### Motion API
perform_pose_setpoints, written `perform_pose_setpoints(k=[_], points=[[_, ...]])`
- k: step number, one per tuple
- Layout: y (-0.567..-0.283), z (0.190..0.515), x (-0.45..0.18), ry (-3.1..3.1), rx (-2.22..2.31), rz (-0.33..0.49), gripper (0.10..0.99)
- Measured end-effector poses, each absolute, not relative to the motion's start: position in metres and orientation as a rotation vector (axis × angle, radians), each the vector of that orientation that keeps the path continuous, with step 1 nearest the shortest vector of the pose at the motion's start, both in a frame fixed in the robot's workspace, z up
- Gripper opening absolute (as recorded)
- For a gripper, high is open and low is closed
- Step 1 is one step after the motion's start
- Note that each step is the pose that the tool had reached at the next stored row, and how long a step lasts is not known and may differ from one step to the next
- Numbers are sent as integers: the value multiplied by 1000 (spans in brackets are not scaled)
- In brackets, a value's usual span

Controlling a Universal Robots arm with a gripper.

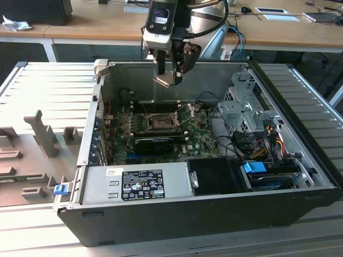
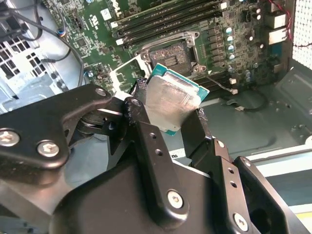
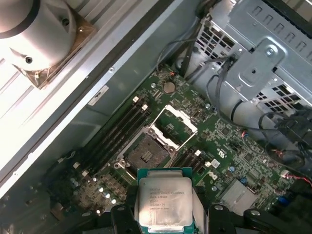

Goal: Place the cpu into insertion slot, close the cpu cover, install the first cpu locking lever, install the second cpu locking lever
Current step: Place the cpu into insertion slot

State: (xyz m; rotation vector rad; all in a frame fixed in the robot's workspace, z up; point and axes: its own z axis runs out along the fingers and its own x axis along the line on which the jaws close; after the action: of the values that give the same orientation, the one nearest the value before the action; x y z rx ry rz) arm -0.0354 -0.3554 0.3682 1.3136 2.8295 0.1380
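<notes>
Carrying step, first of the four. The claw (image 1: 169, 75) was clenched on the chip (image 1: 165, 80), with a finger on each of two opposite edges. In the second wrist view the chip's dull grey metal top faced the camera between the black fingers (image 2: 146, 131). The chip hung in the air over the open computer case (image 1: 214, 214), above the circuit board (image 1: 198, 128) and well apart from the socket (image 1: 161, 122) below it. In the exterior view it looked tilted, not level with the board.

The socket was bare. The cover plate (image 3: 174, 127) stood swung up on its hinge beside it, so nothing barred the way in.

Judgement: placement was in hand and the chip was not yet seated. Cover and both levers were undone.

Seating would call for the chip brought level and square to the socket's rim, then centred and lowered gently with no sideways push, as the contacts probably bend easily. Release only once it lies flat inside the rim.
</notes>
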Motion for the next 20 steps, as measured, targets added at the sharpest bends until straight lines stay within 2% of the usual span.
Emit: perform_pose_setpoints(k=[20], points=[[-355,354,-35,2536,1789,127,529]])
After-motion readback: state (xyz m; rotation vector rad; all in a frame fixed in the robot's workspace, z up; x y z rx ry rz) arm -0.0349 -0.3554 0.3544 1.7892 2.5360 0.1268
